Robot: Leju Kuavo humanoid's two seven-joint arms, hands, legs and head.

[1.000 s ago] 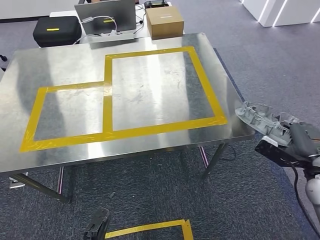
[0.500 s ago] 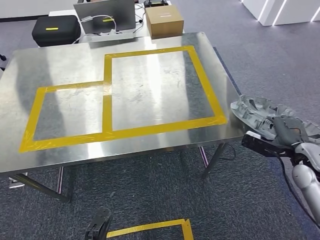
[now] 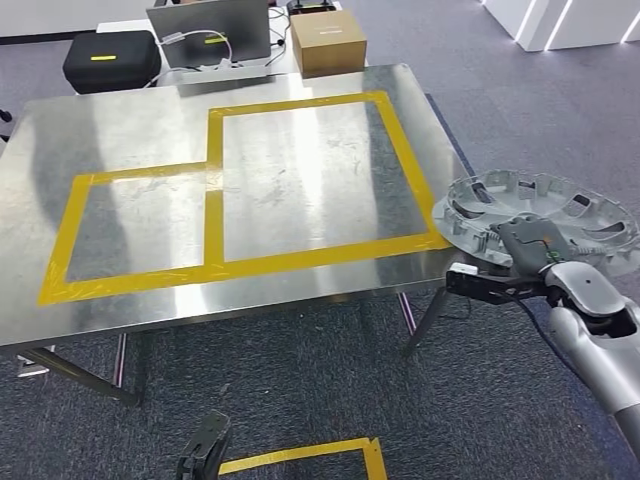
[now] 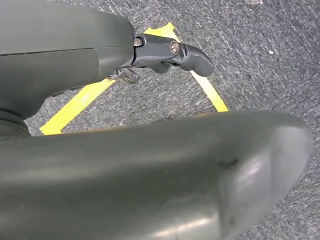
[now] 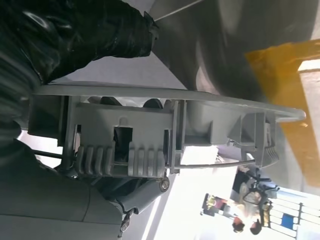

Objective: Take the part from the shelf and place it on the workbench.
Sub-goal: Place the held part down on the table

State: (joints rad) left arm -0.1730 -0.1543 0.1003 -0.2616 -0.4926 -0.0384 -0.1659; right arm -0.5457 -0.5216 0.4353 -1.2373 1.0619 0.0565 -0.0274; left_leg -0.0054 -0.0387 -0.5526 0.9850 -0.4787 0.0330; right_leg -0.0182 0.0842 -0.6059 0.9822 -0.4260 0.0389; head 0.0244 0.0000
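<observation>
now right hand (image 3: 528,245) holding part (image 3: 483,205) (grey), beside workbench (image 3: 136,330)

No legible text, label, brand or number appears on any object in these views.

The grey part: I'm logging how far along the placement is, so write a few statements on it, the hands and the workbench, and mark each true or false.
1. The right hand holds the grey part. True.
2. The grey part lies flat inside the yellow tape outline on the workbench. False: it is held at the workbench's right edge, mostly over the carpet.
3. A cardboard box sits beyond the workbench's far edge. True.
4. The left hand rests on the workbench. False: it hangs low over the carpet, near yellow floor tape.
</observation>
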